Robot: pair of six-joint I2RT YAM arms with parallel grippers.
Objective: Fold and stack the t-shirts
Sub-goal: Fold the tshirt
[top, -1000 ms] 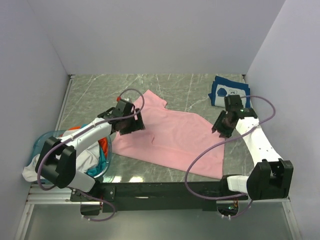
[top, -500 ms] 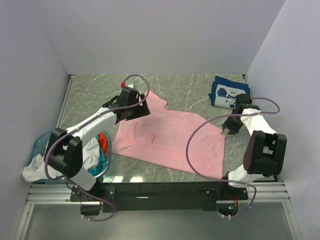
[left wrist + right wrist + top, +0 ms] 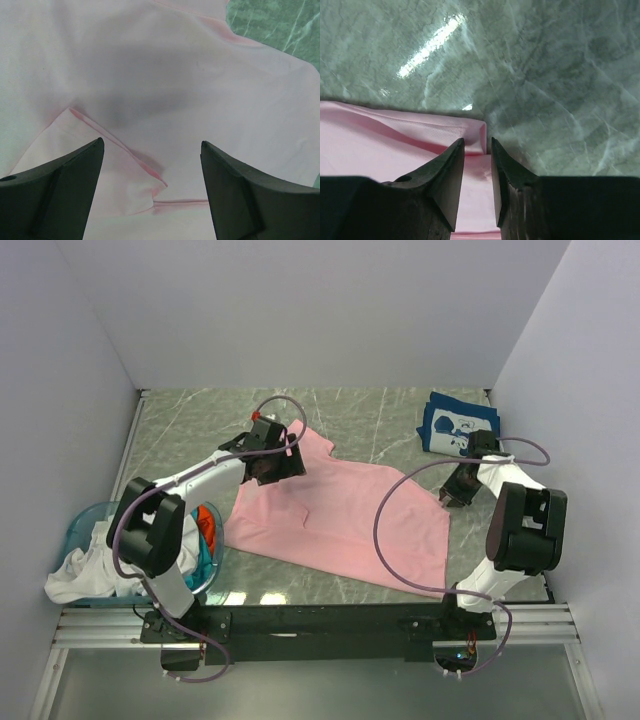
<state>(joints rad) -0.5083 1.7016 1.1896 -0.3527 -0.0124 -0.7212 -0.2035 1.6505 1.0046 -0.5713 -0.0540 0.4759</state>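
my left tool (image 3: 150, 150) stands wide, its two dark fingers (image 3: 60, 175) well apart, just above the pink t-shirt (image 3: 340, 515). between them i see a turned-over hem making a small flap on the cloth; whether the tips touch the fabric i cannot tell. from the top view this tool is over the far left part of the shirt, near the sleeve. the pink t-shirt lies spread out flat in the middle of the green marbled bench (image 3: 200, 420), with a few soft creases. my right tool (image 3: 477, 145) is narrow, with only a thin gap between its tips, set right at the shirt's far right corner. the pink edge shows in that gap, but i cannot tell whether the cloth is pinched. bare bench lies just beyond that corner. the navy t-shirt (image 3: 455, 425) with its white print sits folded at the far right of the bench, apart from the pink one. at the near left the blue basket (image 3: 82, 523) holds a white t-shirt (image 3: 75, 575), which hangs over its rim, with orange (image 3: 207, 520) and teal (image 3: 205, 555) cloth beside it.
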